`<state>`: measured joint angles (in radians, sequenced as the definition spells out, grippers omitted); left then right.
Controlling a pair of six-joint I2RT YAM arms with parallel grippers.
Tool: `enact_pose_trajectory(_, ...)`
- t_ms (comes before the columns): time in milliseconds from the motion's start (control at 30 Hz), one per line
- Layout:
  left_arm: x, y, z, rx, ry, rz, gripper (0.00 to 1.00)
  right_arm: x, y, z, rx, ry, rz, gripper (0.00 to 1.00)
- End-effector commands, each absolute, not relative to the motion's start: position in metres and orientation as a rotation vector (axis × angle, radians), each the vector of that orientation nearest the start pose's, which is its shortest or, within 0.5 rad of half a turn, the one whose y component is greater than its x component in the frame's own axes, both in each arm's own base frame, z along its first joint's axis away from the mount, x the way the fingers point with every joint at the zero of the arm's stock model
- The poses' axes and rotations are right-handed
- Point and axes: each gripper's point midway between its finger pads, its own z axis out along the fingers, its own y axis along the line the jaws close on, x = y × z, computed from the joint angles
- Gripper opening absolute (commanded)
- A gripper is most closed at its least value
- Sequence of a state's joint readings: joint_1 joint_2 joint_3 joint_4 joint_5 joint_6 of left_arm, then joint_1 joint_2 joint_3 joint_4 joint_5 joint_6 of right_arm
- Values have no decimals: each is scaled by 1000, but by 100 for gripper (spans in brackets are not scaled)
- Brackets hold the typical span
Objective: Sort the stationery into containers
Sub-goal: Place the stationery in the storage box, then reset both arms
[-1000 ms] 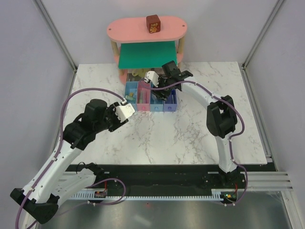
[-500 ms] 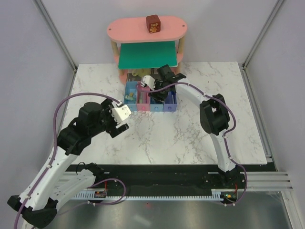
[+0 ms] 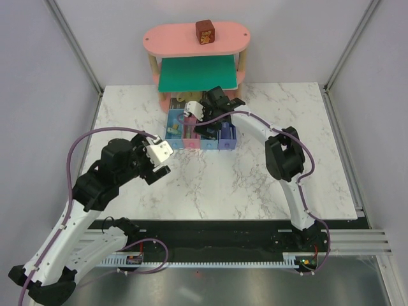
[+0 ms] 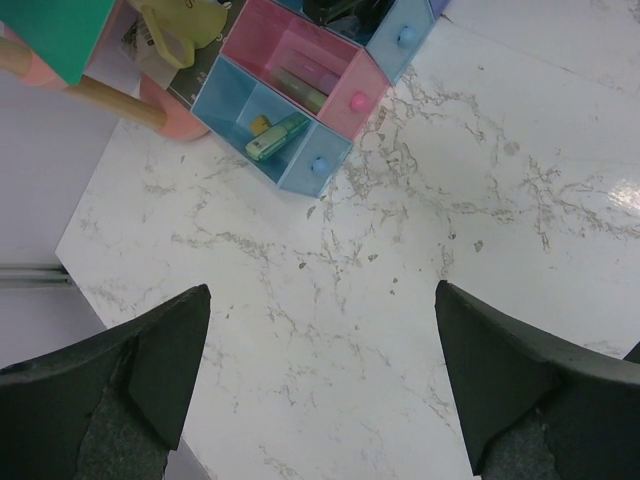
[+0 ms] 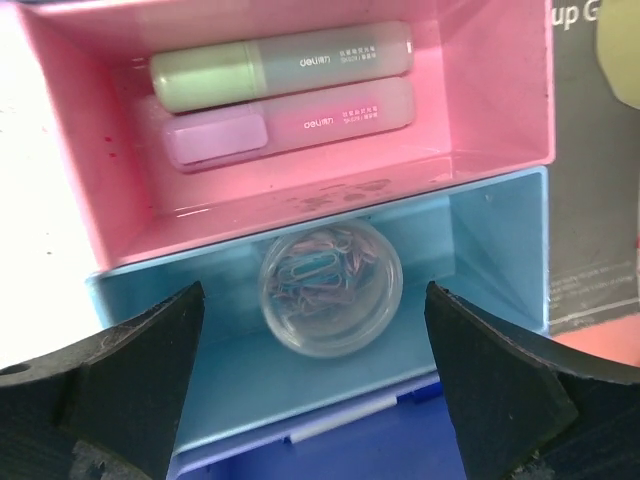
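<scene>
2 sets of jaws gape empty: left gripper has backed off the bins, right gripper above.

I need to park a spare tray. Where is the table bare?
Bare table between the bins and the near edge, and right of the right arm. Crowded around the bins by the shelf unit, where the right pincer hovers.

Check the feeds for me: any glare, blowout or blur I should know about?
Right wrist: blown out to white at the left edge beside the pink bin, yet the print on the markers reads sharp. Left wrist: a glare patch on the table at the right edge, and the fingers are dark. Top: even light over the table.
</scene>
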<state>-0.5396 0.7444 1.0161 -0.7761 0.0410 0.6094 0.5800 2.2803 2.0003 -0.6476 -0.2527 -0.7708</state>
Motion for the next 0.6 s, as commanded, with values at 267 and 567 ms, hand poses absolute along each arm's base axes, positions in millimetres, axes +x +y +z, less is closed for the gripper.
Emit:
enact_pose_trajectory(267,218,-107,283,993,1742,-29,100,386,262,262,-1300,1861,146,98)
enact_pose_trajectory(567,215,-111,269,773,1841,-185,100,266,121,234,-1046,2045,-65,98)
